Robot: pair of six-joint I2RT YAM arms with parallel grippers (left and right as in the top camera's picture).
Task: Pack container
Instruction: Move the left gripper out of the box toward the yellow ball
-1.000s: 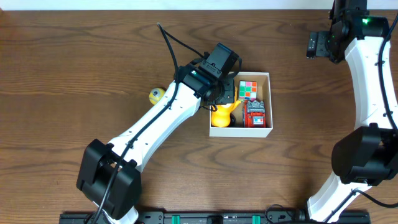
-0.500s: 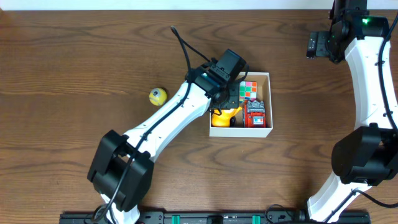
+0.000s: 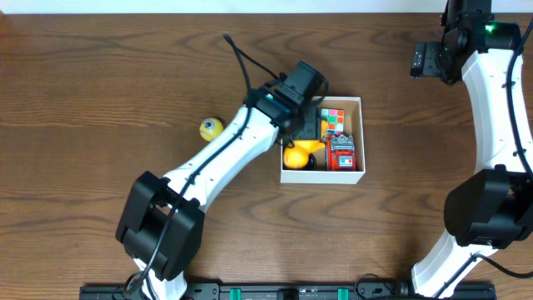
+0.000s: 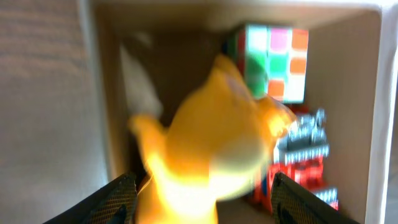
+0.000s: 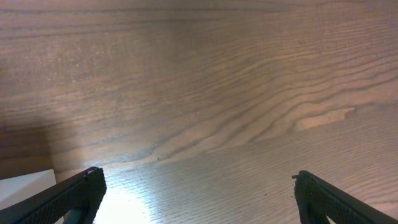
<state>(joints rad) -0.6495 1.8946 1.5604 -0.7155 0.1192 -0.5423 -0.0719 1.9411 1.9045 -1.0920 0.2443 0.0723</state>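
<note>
White square cardboard box (image 4: 348, 93) beneath the left gripper (image 4: 202, 190), jaws spread, blurred yellow toy (image 4: 205, 143) between them, arm outstretched, right gripper (image 5: 199, 186) likewise spread.

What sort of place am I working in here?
Probably a robotics test bench: bare wood-grain table, white left arm and right arm based at its near edge, and a cardboard container of toys.

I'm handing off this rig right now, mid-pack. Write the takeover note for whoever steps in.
Left pincer: open over the container. The yellow toy is just below it, blurred, apparently not gripped.
Right pincer: open, empty, over bare table, away from the container.
Done: yellow toy, Rubik's cube and red toy are in the container.
Left: the yellow ball lies on the table beside the container, on the left arm's side; probably next.
</note>
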